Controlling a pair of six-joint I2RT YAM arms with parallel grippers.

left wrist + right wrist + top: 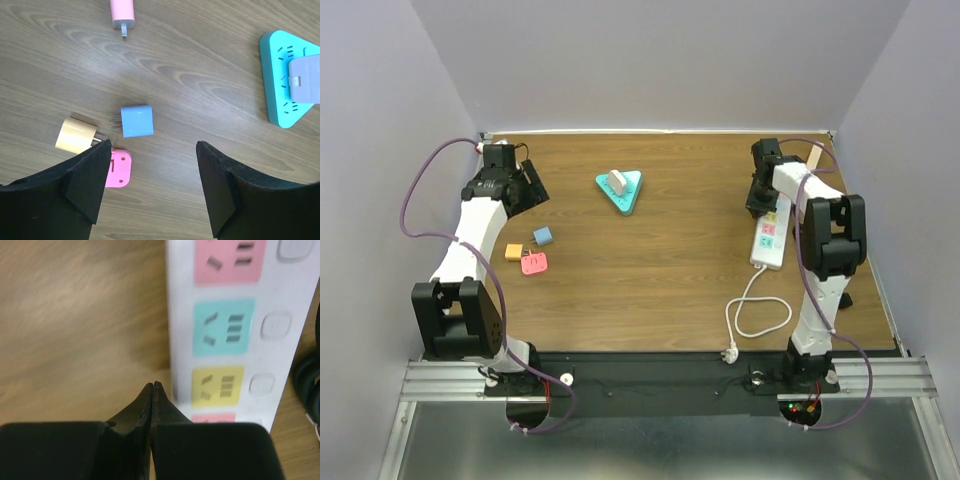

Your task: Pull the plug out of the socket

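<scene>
A teal triangular socket lies on the wooden table at the back middle, with a white plug seated in it. In the left wrist view the socket is at the right edge, with the pale plug on it. My left gripper is open and empty, well left of the socket; its jaws stand wide apart above bare wood. My right gripper is shut on nothing, far right of the socket, its tips beside a white power strip.
Loose plugs lie near the left gripper: blue, tan, pink and another pink. The white power strip with coloured outlets lies at the right, its cord looped towards the front. A black cable runs beside it.
</scene>
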